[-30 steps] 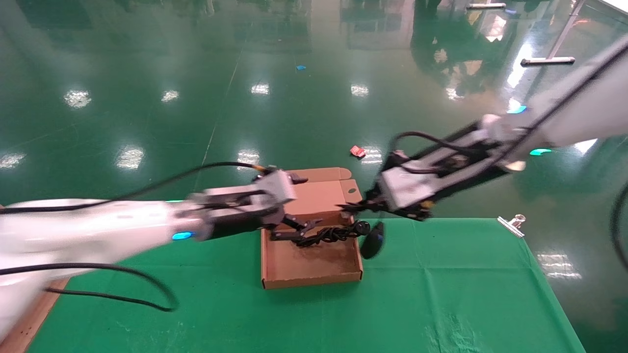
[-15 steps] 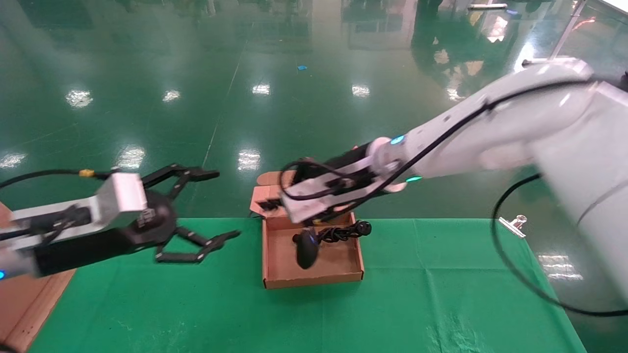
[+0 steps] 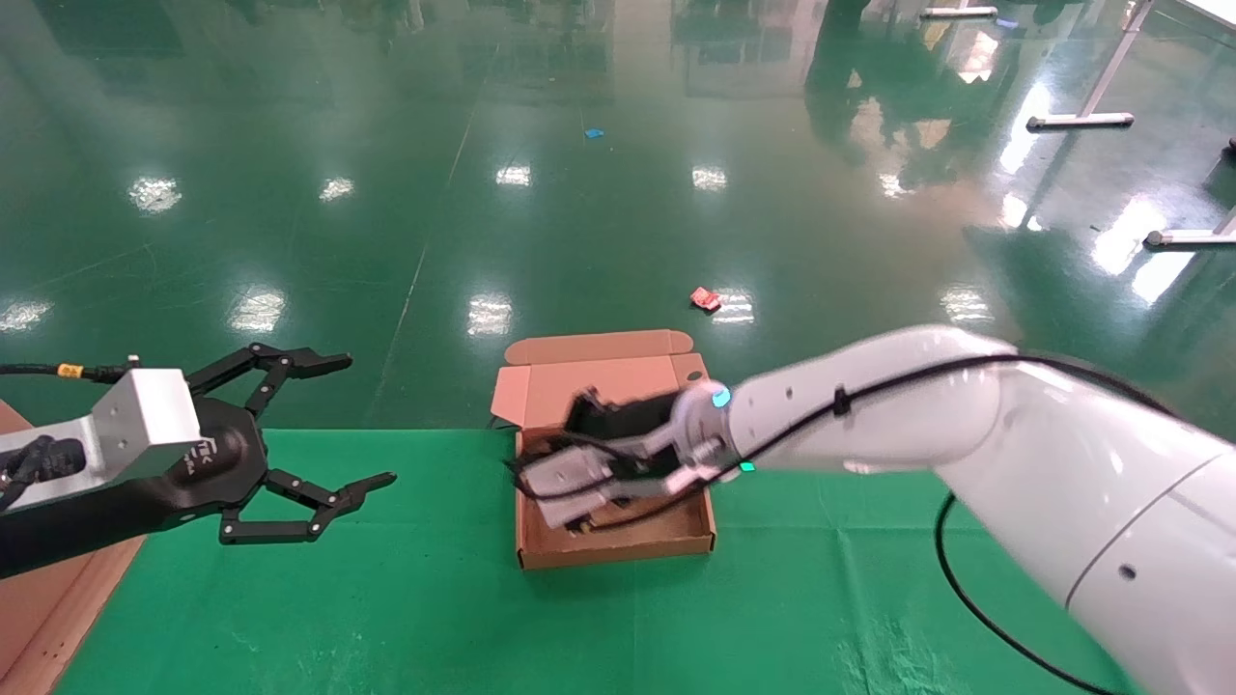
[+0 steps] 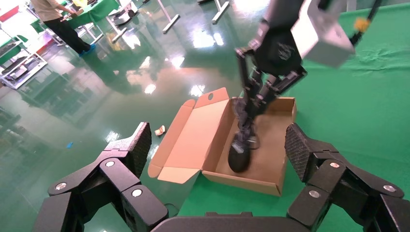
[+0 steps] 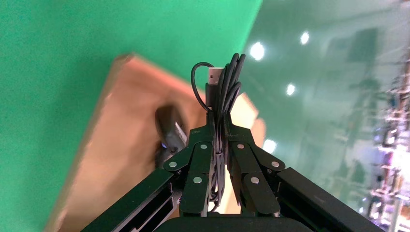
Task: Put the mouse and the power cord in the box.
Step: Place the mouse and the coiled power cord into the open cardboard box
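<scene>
The right gripper (image 5: 218, 140) reaches down into the box (image 3: 618, 555), its fingers (image 5: 199, 162) pressed together on the bundled thin wire of the mouse (image 4: 239, 155); a metal USB plug sticks out of the bundle past the fingertips. In the left wrist view the mouse hangs from that wire inside the open tray, its lower end at or just above the cardboard floor; whether it touches cannot be told. The head view shows only the right arm's wrist over the tray, hiding the contents, so the power cord cannot be made out there. A dark object with a pale label lies on the box floor in the right wrist view, too blurred to name. The box sits on the green cloth (image 3: 386, 618) at the table's far edge, lid (image 3: 541, 386) folded back away from the robot. The left gripper (image 3: 323, 425) hovers well to the left of the box, jaws spread wide and holding nothing.
</scene>
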